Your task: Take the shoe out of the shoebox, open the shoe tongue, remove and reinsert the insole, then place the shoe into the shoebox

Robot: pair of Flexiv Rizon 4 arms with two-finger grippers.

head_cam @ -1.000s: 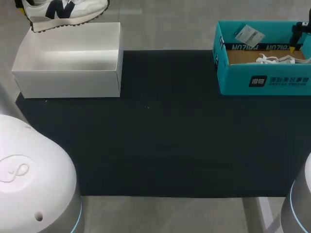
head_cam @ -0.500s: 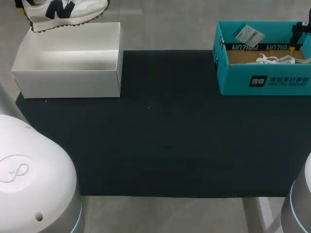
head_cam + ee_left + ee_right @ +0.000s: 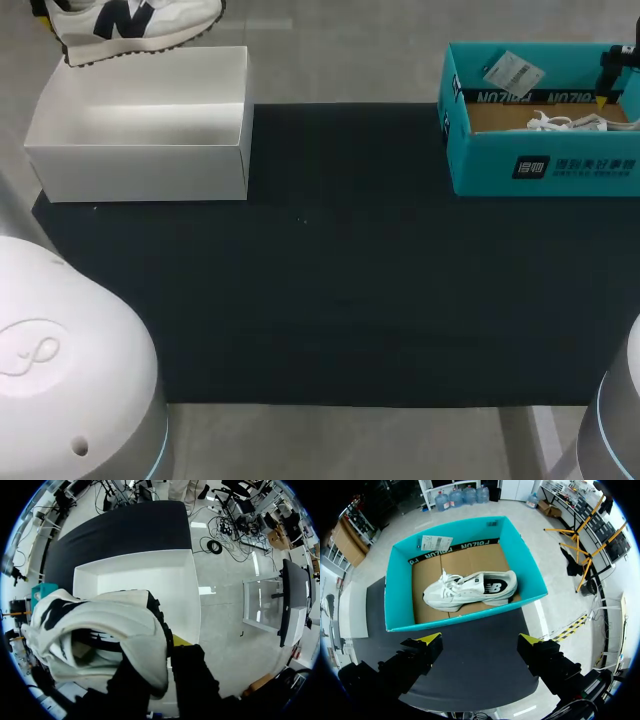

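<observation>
Left end effector [image 3: 160, 651] is clamped on the shoe [image 3: 135, 25], white with a dark side logo. One yellow tip shows against the sole edge; the other finger is hidden by the upper. The shoe hangs off the worktop [image 3: 330, 60], over the far edge of the white shoebox [image 3: 140, 165]. In the left wrist view the open white shoebox sits right under it, with nothing inside.

The white shoebox's near edge sits on the far-left corner of the black mat [image 3: 330, 300].

The teal box [image 3: 540, 165] is well to the right of the white shoebox, in roughly the same row and across the mat's width. A second shoe [image 3: 470, 591], white, lies on its side on the cardboard floor of the teal box, and a tag hangs over the box's far wall.

Right end effector [image 3: 480, 642] hangs above the teal box's near side, well apart from the white shoebox. Its fingers are wide apart and hold nothing.
</observation>
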